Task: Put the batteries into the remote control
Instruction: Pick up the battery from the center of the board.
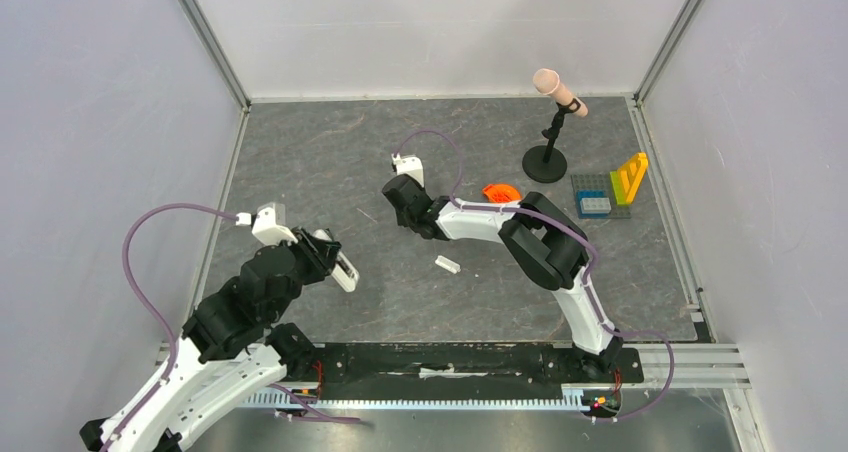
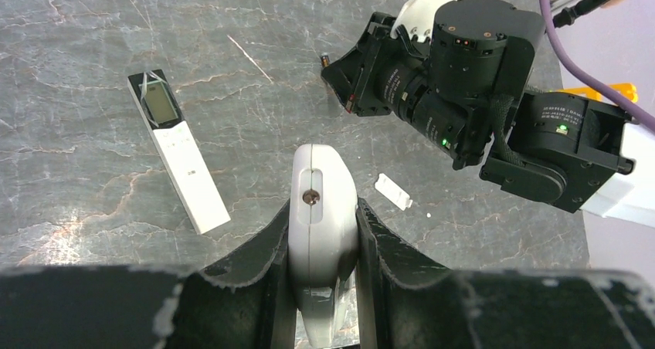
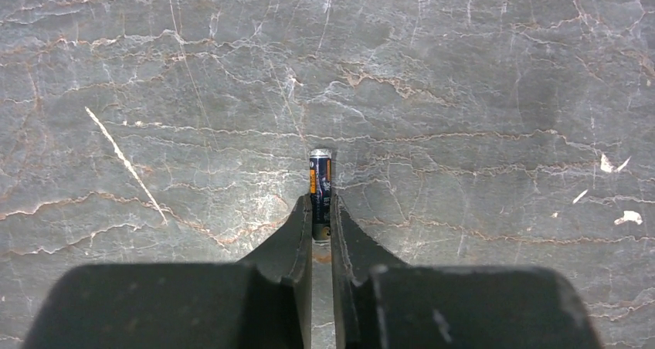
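Since the right gripper (image 3: 321,210) has its fingers pinched onto a battery (image 3: 320,177) (dark with an orange band, lying lengthwise between the tips with its capped end poking out past them), the job right now is just getting a clean pick, imo. The grip looks centred side to side, but only the very tips have it. I'd lift slow and straight up rather than swing, since a thin round thing like that will probably roll or pivot out if the wrist twists early. Can't tell from these views whether it's off the table (image 3: 479,94) or not. The remote control (image 2: 179,154) lies flat off to the left of the left gripper (image 2: 323,210), well apart from the right fingers. It's screen and buttons up, so there's no battery recess showing, and I'd guess it needs turning over before anything goes in. The left fingers are clamped on a rounded white block (image 2: 323,179) with a little slot in it, no idea what that is. A small white piece (image 2: 393,191), maybe the cover, lies just right of those fingers.
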`<action>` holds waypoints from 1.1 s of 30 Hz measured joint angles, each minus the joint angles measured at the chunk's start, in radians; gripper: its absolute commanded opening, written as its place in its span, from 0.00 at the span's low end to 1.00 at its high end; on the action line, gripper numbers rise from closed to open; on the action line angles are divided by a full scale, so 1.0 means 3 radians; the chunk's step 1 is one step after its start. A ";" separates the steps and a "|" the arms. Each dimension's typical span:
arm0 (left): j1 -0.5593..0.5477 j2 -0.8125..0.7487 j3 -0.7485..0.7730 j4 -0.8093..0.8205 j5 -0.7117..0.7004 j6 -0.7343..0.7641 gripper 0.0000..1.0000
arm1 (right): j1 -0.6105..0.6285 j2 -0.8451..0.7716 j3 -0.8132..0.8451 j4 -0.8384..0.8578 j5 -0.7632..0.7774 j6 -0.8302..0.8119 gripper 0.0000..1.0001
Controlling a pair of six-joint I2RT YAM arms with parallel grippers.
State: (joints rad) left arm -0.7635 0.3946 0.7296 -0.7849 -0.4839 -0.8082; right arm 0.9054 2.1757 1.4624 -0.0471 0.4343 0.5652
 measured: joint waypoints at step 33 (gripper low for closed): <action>0.0001 0.0252 -0.1116 0.2496 0.1989 0.0195 0.02 | -0.0042 -0.4189 -0.2356 0.0102 -0.2672 -0.1367 0.05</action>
State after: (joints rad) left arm -0.7631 0.4702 0.3946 -0.0360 0.1127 -0.7498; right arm 0.8928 0.9192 0.7555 -0.0166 -0.3672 0.1551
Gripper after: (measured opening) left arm 0.335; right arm 0.056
